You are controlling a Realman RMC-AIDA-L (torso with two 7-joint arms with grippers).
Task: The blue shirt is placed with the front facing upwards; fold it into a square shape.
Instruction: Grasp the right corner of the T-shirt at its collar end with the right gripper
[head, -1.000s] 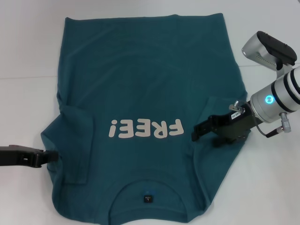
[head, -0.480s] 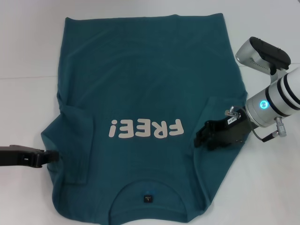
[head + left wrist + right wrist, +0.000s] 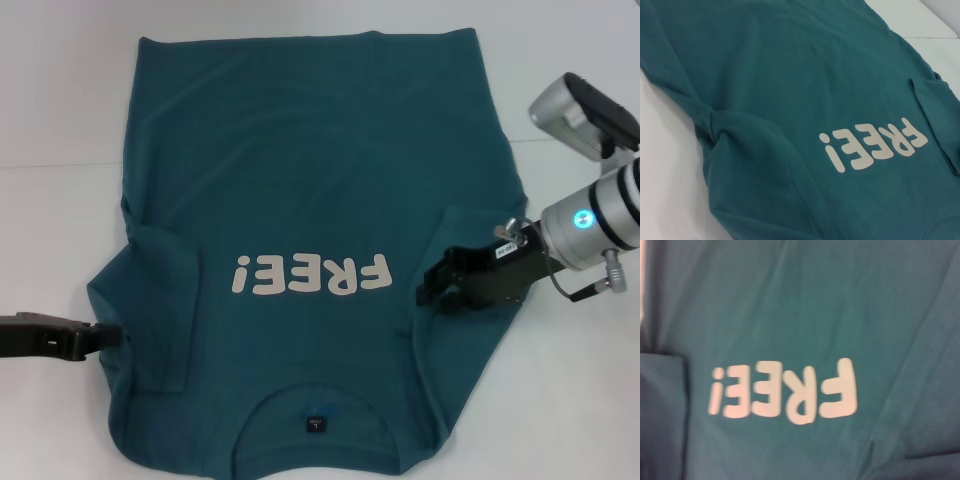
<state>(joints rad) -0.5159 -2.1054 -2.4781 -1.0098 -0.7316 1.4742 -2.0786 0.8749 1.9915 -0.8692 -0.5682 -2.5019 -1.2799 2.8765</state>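
On the blue shirt (image 3: pixel 310 180), right gripper (image 3: pixel 432 290) shifted outward, left gripper (image 3: pixel 110 335) unmoved, grips unclear.

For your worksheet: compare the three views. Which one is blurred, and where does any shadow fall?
Right wrist view: soft, the print smeared. Left wrist view: sharp, the shirt evenly lit. Head view: sharp; a faint shadow lies under the right gripper; the left gripper sits at the sleeve.

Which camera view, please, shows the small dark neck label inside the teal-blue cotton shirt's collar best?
The head view: the small dark neck label sits inside the round collar of the teal-blue cotton shirt, near the robot. Both wrist views show only shirt fabric and the off-white FREE! print, no label.
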